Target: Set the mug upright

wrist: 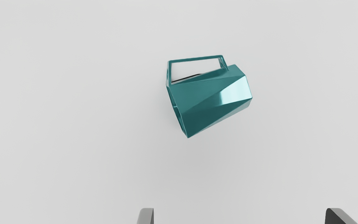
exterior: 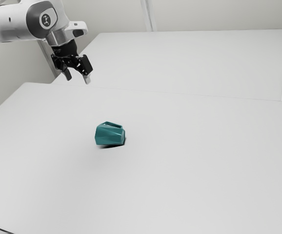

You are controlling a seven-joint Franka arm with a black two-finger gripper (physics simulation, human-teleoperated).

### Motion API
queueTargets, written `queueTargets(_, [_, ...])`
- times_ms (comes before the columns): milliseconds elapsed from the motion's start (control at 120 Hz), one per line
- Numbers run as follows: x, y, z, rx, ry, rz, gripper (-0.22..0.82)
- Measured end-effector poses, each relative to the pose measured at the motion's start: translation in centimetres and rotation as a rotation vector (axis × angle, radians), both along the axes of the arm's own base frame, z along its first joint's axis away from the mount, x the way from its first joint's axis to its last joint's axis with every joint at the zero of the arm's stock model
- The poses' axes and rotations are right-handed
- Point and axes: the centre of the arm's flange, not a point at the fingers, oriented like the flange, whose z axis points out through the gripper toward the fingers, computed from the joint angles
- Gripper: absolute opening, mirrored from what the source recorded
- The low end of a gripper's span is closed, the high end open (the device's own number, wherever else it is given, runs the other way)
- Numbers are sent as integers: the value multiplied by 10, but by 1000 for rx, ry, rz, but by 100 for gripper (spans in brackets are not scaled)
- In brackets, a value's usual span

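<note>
Teal faceted mug with an angular loop handle, and black two-finger pincer. The mug [exterior: 110,134] lies on its side on the smooth white bench [exterior: 180,175], with a narrow dark shadow along its lower edge. The pincer [exterior: 77,77] stands wide open, its grey fingertips [wrist: 146,217] well apart with a broad gap between them. It holds nothing and touches neither the mug nor the bench; it is raised above the bench, toward the exterior view's upper left from the mug. The mug's six-sided body narrows from its open mouth [wrist: 179,115] to its closed base, and a bright highlight marks one facet near the base. The handle [wrist: 194,58] runs along one side of the body, joined near the mouth and near the base. The mouth is seen almost edge-on, with a thin strip of the inner wall visible; whether the mug contains anything cannot be told. The white arm [exterior: 9,24] enters from the exterior view's upper left. Beyond the mug, a second flat white surface [exterior: 194,63] extends behind the bench.
</note>
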Motion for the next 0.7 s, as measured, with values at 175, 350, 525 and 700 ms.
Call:
queueTargets(175, [0, -1, 1, 0, -6, -8, 60])
queueTargets(350, [0, -3, -1, -1, -4, -16, 60])
queueTargets(525, [-16, 42, -23, -175, 26, 97, 60])
queueTargets(700, [-38, 107, -68, -383, 46, 201, 60])
